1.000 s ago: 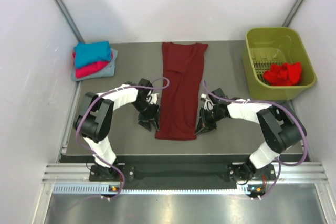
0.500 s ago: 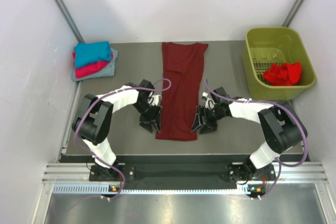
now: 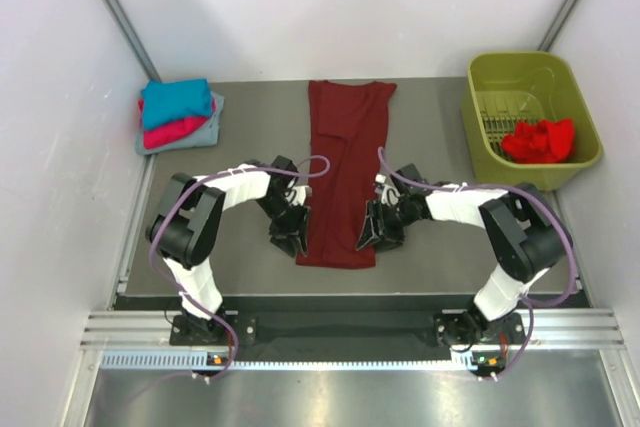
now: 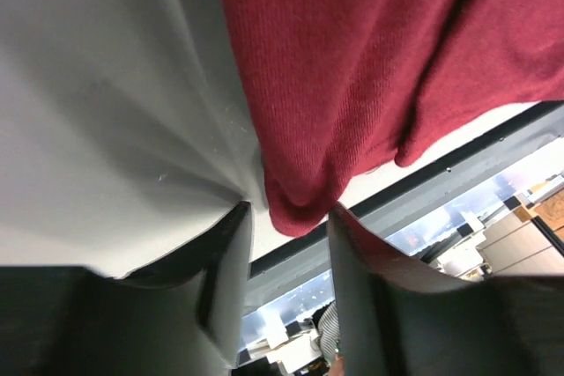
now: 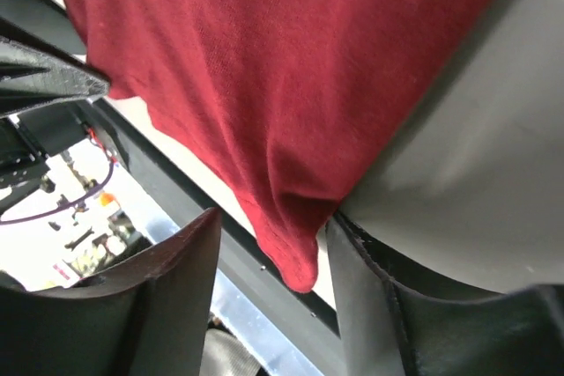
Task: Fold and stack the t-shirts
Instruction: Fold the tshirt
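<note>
A dark maroon t-shirt lies as a long folded strip down the middle of the table. My left gripper stands open at the strip's near left corner, and in the left wrist view that corner pokes between the spread fingers of the gripper. My right gripper is open at the near right corner; the cloth tip hangs between its fingers, unpinched. Folded teal, pink-red and pale grey-blue t-shirts are stacked at the back left. A bright red t-shirt lies crumpled in the basket.
The olive-green plastic basket stands at the back right. White walls close in the table on both sides. The table's near edge and a metal rail run just in front of the shirt's hem.
Both grippers have slid inward onto the maroon shirt's near corners. The right gripper went from shut to open. The shirt has not moved.
</note>
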{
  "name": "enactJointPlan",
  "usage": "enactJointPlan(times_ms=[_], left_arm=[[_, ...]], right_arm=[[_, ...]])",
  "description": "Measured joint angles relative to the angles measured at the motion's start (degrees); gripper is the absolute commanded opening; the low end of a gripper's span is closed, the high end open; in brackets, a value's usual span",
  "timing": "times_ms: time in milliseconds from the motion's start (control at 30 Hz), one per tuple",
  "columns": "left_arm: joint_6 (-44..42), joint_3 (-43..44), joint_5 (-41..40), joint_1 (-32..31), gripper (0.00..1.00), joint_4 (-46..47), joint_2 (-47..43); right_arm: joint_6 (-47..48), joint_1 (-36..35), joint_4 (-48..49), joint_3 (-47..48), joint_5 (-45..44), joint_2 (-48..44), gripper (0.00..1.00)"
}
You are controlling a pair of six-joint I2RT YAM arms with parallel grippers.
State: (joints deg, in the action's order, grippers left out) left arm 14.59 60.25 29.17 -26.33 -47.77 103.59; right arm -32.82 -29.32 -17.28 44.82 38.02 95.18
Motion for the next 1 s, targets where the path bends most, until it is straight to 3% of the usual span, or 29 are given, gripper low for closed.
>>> enactJointPlan(times_ms=[167,233,333,367,667,1000], left_arm=[[0.4,0.0,0.0,0.0,0.31,0.2,0.8],[0.5,0.0,0.0,0.0,0.26,0.3,0.8],[0.9,0.0,0.3,0.0,0.05,0.7,0.8],[0.9,0.0,0.5,0.0,0.0,0.9,0.8],[0.3,0.5,1.8,0.0,0.0,0.8,0.2],[-0.6,1.1,3.2,-0.7,0.0,0.3,-10.0]], right_arm=[[-0.3,-0.6,1.1,0.7,-0.2,1.9,0.27],[-0.3,-0.9,1.3,0.7,-0.5,2.2,0.22],[-0.1,-1.3,1.4,0.7,-0.6,2.2,0.0],[-0.2,-1.3,1.4,0.7,-0.6,2.2,0.0],[0.9,-1.3,-0.4,-0.5,-1.4,-3.0,0.0],[5.4,2.5,-5.2,-1.4,-2.6,-13.7,0.0]])
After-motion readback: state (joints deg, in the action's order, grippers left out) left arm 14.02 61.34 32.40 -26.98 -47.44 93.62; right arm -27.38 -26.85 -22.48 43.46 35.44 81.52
